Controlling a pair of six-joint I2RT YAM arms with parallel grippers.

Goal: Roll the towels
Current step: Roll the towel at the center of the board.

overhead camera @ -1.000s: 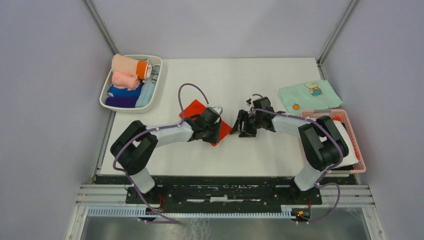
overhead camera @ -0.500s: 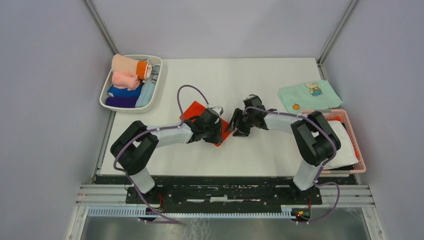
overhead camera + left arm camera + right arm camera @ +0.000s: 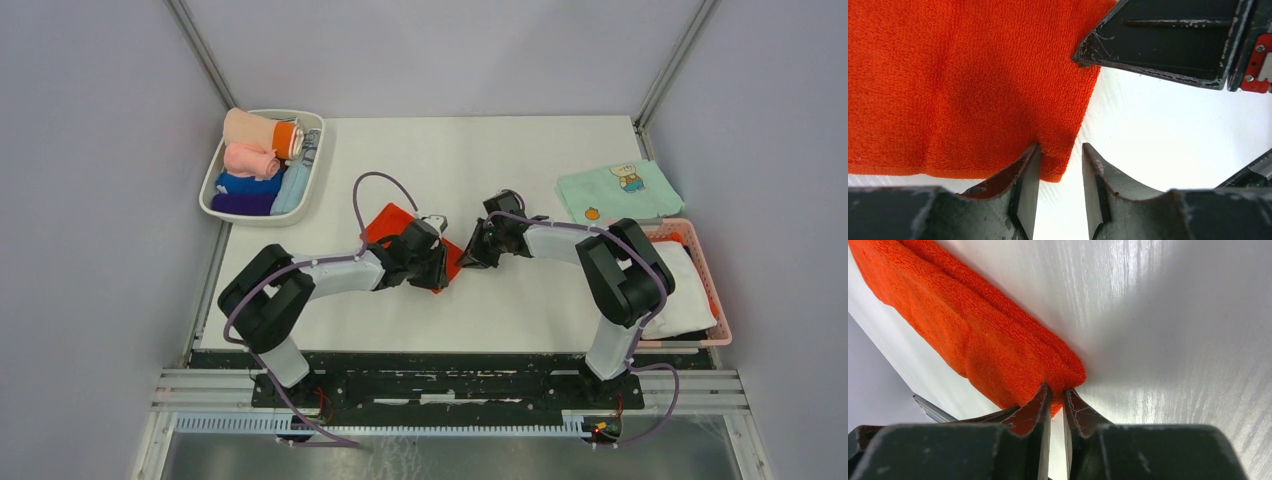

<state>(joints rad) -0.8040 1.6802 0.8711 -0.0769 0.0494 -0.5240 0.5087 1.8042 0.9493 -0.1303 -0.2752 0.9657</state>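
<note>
A red-orange towel [image 3: 392, 224] lies flat in the middle of the table. My left gripper [image 3: 434, 264] is low over its near right corner. In the left wrist view its jaws [image 3: 1060, 150] stand a little apart around that corner of the towel [image 3: 958, 75], without pinching it. My right gripper [image 3: 470, 250] reaches in from the right. In the right wrist view it [image 3: 1057, 390] is shut on the towel's edge [image 3: 988, 340], which bunches up at the tips. I cannot make out a panda print on any cloth.
A white tray [image 3: 212, 185] at the back left holds several rolled cloths, pink, peach, blue and purple. A mint-green cloth [image 3: 620, 190] with a bear print lies at the back right. A pink basket [image 3: 722, 312] at the right holds white cloth and a bit of red.
My right gripper has moved left to the towel's right corner and closed on it. My left gripper has shifted slightly toward the towel's near right corner.
</note>
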